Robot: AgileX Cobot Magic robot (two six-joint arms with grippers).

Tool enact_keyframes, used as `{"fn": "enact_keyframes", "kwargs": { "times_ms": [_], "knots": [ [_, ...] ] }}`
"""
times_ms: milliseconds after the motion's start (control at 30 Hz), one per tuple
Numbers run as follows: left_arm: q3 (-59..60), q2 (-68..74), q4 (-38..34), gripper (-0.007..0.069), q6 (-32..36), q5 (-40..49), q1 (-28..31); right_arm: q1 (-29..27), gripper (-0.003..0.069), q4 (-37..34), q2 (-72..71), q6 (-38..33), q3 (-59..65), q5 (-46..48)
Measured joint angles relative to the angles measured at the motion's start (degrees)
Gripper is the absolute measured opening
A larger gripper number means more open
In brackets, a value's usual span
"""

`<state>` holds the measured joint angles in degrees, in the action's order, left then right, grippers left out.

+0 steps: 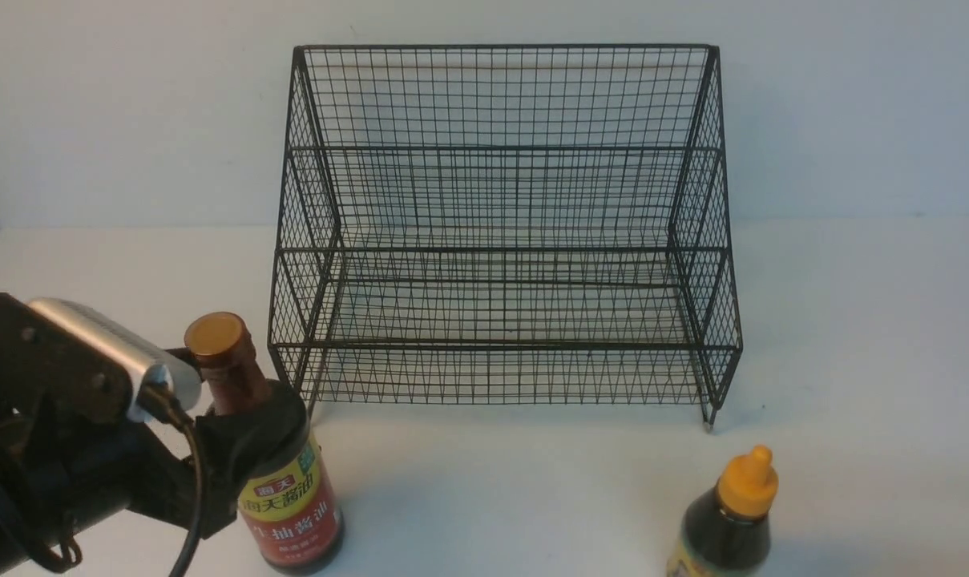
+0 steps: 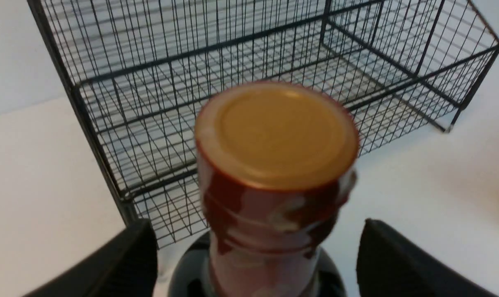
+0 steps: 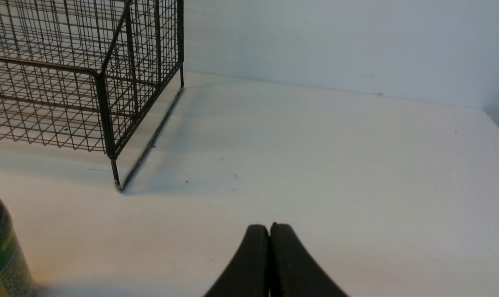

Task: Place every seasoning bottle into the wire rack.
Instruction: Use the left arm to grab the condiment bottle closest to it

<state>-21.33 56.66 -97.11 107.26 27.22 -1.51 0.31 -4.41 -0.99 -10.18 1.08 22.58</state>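
I see a plain white table (image 1: 853, 320). A black wire rack (image 1: 500, 240) stands on it toward the back, on short feet. A tall sauce bottle (image 1: 292, 513) stands upright front left, near the rack's corner. A shorter bottle (image 1: 728, 521), yellow-capped, stands front right, apart.

Mounted between the arms, the front camera looked forward and slightly down across the white table (image 1: 853, 320), taking in the whole wire rack (image 1: 504, 224) against the wall (image 1: 131, 112), with the tall sauce bottle (image 1: 292, 513) and the shorter bottle (image 1: 728, 521) nearest the lens. The left wrist camera sat very close above the tall bottle's brown-gold cap (image 2: 276, 134), peering past the left gripper (image 2: 257, 225) to the rack's left front corner. The right wrist camera looked low over the right gripper (image 3: 269, 227) and, like the front view, caught the rack's right front corner and the shorter bottle, the latter as a sliver.
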Motion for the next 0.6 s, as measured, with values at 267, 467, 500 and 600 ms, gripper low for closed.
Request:
{"fn": "enact_keyframes", "kwargs": {
  "times_ms": [267,467,500,600],
  "knots": [
    [-2.33,3.42,-0.31,0.0561,4.69,0.92,0.0,0.0,-0.0015,0.0,0.0,0.0,0.0,0.0],
    [-4.69,3.42,-0.37,0.0561,4.81,4.4,0.0,0.0,-0.0015,0.0,0.0,0.0,0.0,0.0],
    [-4.69,3.42,-0.37,0.0561,4.81,4.39,0.0,0.0,-0.0015,0.0,0.0,0.0,0.0,0.0],
    [-4.69,3.42,-0.26,0.0524,4.25,4.46,0.0,0.0,-0.0015,0.0,0.0,0.0,0.0,0.0]
  ]
}}
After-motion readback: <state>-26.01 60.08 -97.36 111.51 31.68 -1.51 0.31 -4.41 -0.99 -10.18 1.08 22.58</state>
